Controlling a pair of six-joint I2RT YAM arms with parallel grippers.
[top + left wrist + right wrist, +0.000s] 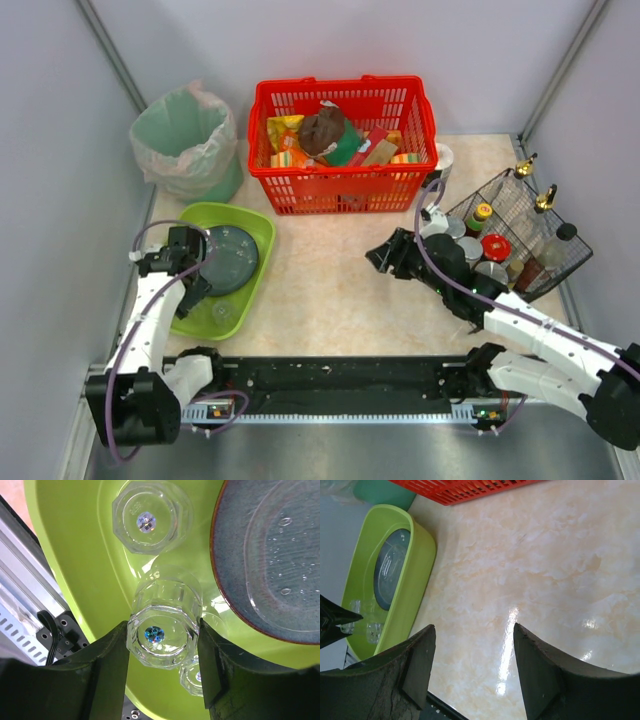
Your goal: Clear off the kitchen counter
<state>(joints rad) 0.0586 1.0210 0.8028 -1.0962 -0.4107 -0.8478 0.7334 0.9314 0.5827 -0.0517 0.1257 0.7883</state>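
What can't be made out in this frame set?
- Left wrist view: whether the left hand squeezes the glass or only flanks it.
- Left wrist view: another glass, half hidden behind a finger.
- Top view: jars in the wire rack, partly hidden by the right arm, labels too small.

Quick count: one lime-green tray (200, 212) with one dark plate (230, 258) and three clear glasses (147, 520) inside it. Past the tray's far side, one green bin (185, 140) and one red basket (345, 190). Well off to its right, one wire rack (572, 252). Two robot arms (150, 320), and one kitchen counter (330, 290) under the tray.
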